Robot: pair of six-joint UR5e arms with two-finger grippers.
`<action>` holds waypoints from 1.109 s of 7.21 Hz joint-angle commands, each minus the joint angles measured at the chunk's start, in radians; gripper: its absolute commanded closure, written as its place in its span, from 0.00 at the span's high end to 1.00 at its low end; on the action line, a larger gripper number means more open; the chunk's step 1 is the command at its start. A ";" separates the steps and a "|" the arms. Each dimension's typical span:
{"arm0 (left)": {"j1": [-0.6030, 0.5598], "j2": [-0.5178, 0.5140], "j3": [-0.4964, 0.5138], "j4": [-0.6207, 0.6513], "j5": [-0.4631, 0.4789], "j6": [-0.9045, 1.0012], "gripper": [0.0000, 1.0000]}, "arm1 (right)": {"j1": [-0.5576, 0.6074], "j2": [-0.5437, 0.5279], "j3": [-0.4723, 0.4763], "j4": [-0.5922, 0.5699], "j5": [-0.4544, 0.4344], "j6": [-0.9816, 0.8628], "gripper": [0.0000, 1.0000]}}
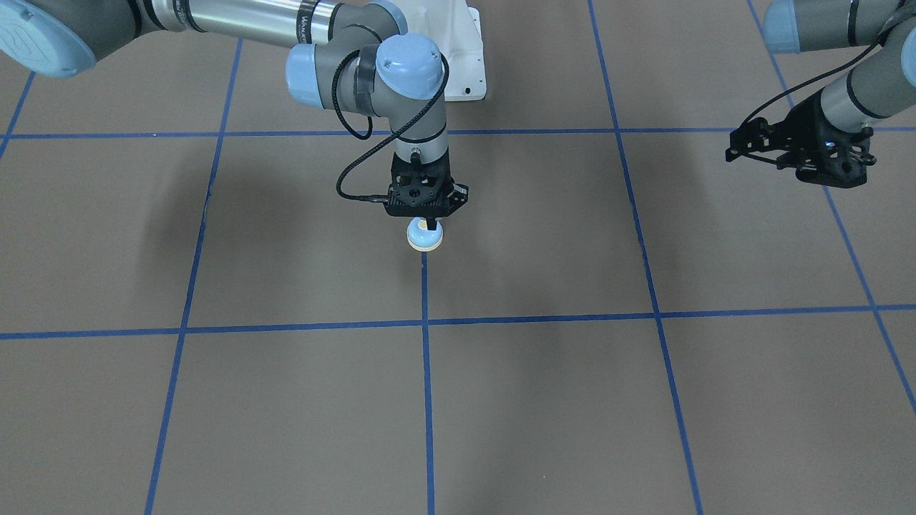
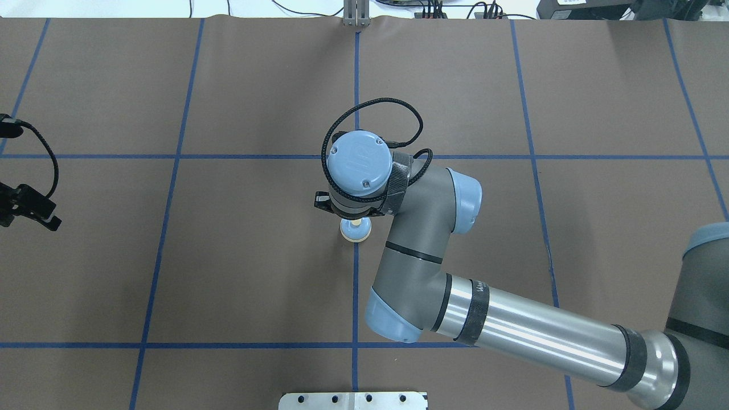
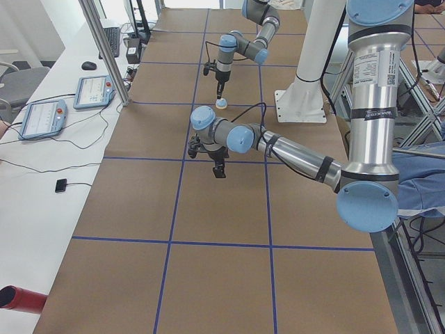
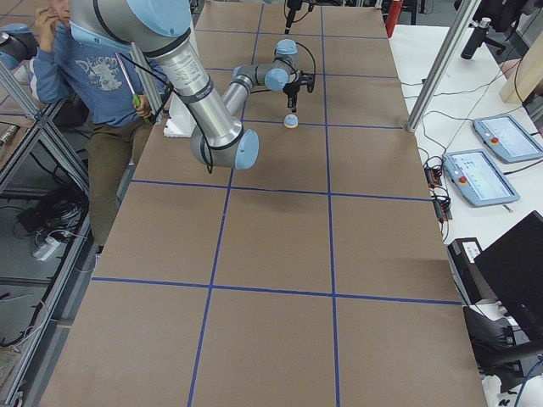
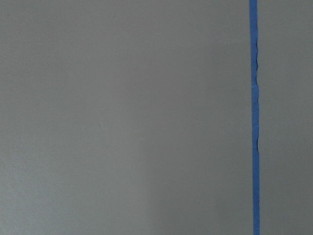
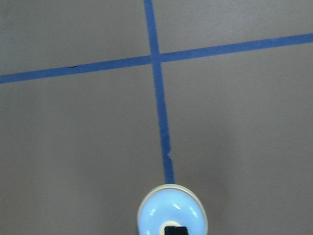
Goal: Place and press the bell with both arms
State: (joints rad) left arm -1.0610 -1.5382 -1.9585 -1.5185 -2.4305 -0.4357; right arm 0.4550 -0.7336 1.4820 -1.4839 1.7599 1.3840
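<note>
The bell (image 1: 424, 236), light blue with a cream base and button, stands on the brown table on a blue tape line. It also shows in the overhead view (image 2: 356, 230) and the right wrist view (image 6: 171, 215). My right gripper (image 1: 429, 224) points straight down over it, shut, with its black tip (image 6: 175, 230) just above the bell's button. My left gripper (image 1: 731, 154) hangs above the table far to the side, away from the bell, and is open and empty. It shows at the overhead view's left edge (image 2: 54, 223).
The white bolted pedestal (image 1: 465, 57) stands behind the bell at the robot's side. Blue tape lines (image 5: 254, 117) grid the brown table. Tablets (image 3: 94, 90) and cables lie on the white bench beyond the table's far edge. A seated person (image 4: 85, 76) is beside the robot.
</note>
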 commanded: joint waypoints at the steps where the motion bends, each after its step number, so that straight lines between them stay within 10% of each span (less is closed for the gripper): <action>1: 0.001 0.001 0.000 0.000 0.001 -0.004 0.99 | -0.001 -0.004 0.000 -0.003 0.024 -0.005 0.00; 8: 0.001 -0.006 -0.002 0.000 0.001 -0.012 0.99 | -0.001 -0.012 -0.011 -0.004 0.061 -0.008 0.00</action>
State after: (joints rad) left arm -1.0600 -1.5439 -1.9593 -1.5187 -2.4298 -0.4474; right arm 0.4541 -0.7453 1.4718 -1.4882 1.8205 1.3773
